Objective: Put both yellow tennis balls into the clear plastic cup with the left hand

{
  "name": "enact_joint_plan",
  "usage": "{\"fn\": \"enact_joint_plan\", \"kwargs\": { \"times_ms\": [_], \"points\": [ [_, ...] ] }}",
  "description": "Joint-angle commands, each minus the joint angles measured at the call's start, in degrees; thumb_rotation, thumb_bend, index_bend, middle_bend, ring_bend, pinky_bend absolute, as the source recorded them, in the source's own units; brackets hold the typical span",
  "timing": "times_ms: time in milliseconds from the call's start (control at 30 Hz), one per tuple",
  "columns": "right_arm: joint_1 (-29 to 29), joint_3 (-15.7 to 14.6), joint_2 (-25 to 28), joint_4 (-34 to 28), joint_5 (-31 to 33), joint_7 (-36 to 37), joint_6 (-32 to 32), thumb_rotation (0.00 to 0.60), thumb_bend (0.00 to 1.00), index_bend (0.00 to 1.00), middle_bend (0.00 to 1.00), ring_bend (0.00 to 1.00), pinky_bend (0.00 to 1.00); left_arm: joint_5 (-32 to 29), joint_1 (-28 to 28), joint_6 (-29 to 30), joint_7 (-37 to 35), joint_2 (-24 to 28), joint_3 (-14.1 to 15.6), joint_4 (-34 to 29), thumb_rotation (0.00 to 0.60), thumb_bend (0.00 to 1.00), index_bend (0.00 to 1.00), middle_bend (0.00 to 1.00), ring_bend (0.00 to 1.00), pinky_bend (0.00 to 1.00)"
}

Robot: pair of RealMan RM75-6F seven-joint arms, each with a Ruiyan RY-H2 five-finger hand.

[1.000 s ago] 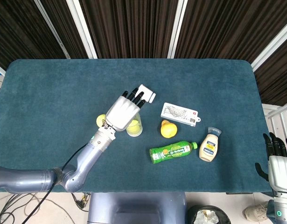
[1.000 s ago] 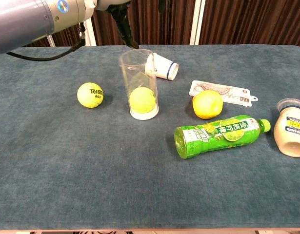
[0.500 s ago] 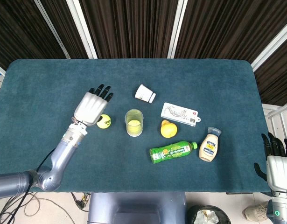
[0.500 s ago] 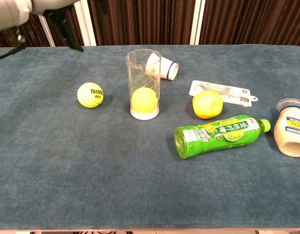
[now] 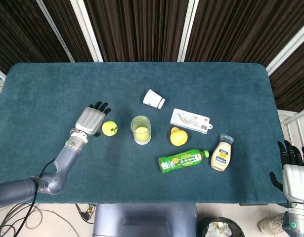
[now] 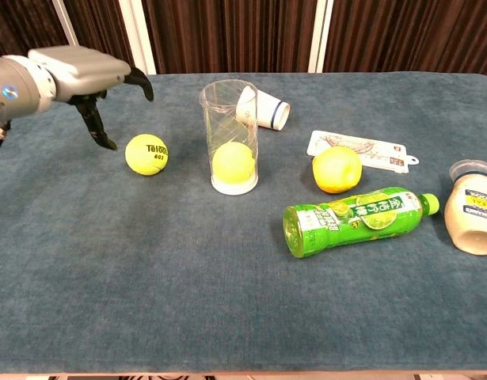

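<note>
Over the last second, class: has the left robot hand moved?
Yes. The left robot hand went from above the plastic cup leftward, now beside the loose tennis ball.

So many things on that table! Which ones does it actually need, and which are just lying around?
Needed:
loose tennis ball
tennis ball in the cup
clear plastic cup
left hand

Lying around:
paper cup
lemon
green bottle
sauce bottle
flat packet
</note>
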Motion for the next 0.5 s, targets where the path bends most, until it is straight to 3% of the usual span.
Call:
{"fn": "enact_joint_plan", "kwargs": {
  "times_ms": [33,267,500],
  "points": [
    [-0.1,0.0,0.0,-0.2,0.1,0.1,0.1,0.600,0.34,0.03,0.08,0.12,0.07,0.2,-0.3,-0.5,0.0,-0.7,0.5,0.4,0.600,0.01,0.22,0.11,0.10,0.31],
    [-0.2,0.2,0.2,-0.3,0.2,0.3,0.5,0.600,0.34,0.03,0.08,0.12,0.07,-0.6,-0.6,-1.3,0.7,-2.2,1.4,1.9,0.600,0.01,0.22,0.12,0.10,0.35],
    [-0.1,0.0,0.1,0.0,-0.3,0.6,0.3,0.600,0.34,0.03,0.08,0.12,0.07,0.6,-0.7,-1.3,1.6,-3.5,2.7,4.5,0.600,0.08,0.26,0.18,0.13,0.40]
  ]
}}
